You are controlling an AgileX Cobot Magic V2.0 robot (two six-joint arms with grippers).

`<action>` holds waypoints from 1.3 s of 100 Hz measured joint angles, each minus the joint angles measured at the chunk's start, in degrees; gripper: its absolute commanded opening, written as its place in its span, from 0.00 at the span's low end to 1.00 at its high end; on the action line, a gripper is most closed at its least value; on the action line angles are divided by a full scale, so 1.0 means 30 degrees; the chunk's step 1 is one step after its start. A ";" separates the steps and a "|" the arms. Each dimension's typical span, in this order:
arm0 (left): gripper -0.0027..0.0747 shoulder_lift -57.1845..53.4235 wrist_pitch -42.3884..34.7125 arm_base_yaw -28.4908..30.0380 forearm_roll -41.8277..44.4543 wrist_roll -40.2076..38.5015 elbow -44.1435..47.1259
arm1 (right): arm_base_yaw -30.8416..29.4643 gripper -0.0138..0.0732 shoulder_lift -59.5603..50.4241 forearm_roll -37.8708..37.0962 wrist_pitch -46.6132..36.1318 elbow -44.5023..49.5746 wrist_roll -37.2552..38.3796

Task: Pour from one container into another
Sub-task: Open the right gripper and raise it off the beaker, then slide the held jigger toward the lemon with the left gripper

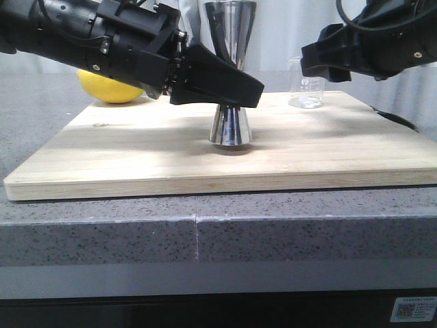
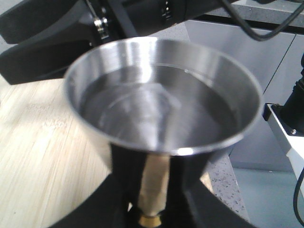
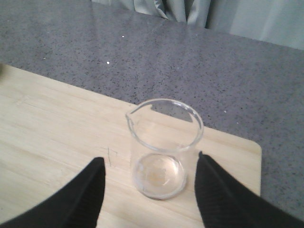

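— On the wooden board (image 1: 136, 147), what do we see of the steel jigger (image 1: 231, 126)?
— It stands upright near the middle; the left gripper (image 1: 229, 87) hides its waist, jaws closed on it. Its top cup is cut off in the front view. The left wrist view shows clear liquid in that cup.
— And the glass beaker (image 3: 161, 149)?
— Upright at the board's far right corner, beyond the right gripper's (image 3: 149, 183) fingertips, jaws wide, not touching it. We can't tell whether any liquid remains.
— Behind the left arm?
— A lemon (image 1: 113, 87), mostly hidden
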 measured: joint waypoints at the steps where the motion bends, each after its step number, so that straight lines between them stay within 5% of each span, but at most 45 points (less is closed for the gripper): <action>1: 0.02 0.0000 0.0000 0.0000 0.0000 0.0000 0.0000 | 0.0000 0.60 -0.0058 0.0000 0.0156 0.0000 0.0000; 87: 0.02 0.0000 0.0000 0.0000 0.0160 -0.0036 -0.0630 | 0.0045 0.59 -0.9229 0.0000 0.6930 0.0149 0.0000; 130: 0.02 0.0000 -0.0034 0.0660 0.0455 0.0027 -0.1023 | 0.0045 0.59 -1.0276 0.0000 0.9438 0.0149 0.0000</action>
